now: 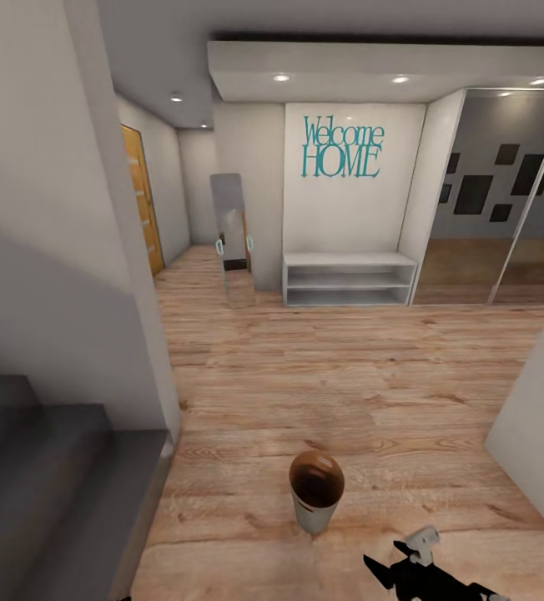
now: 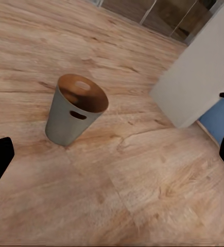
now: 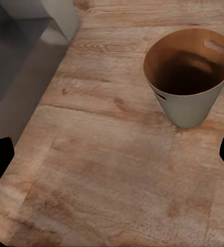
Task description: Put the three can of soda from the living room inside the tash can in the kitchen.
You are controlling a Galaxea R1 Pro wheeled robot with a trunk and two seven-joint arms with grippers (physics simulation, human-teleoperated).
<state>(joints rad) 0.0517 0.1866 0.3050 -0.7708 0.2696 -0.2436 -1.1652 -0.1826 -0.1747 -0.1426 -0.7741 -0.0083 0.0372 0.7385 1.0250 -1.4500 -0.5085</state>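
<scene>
One pale grey round bin with brown inside point(image 1: 316, 492) stands upright on the pale wood plank floor point(image 1: 322, 376), no can visible inside; one white open shelf unit point(image 1: 349, 280) stands against the far wall. Left gripper point(image 2: 112, 154) and right gripper point(image 3: 112, 159) each show two dark fingertips spread wide, holding nothing.

Hallway ahead of me, pale wood floor point(image 1: 347, 376) underfoot

I see teal "Welcome HOME" lettering point(image 1: 343, 148) on the far wall, a white open shelf bench point(image 1: 349, 280) under it, a tall standing mirror point(image 1: 232, 238) just to its left, and an orange wooden door point(image 1: 143, 196) down the left passage. Mirrored sliding doors point(image 1: 506, 196) fill the right side, and dark grey stair steps sit near my left
</scene>
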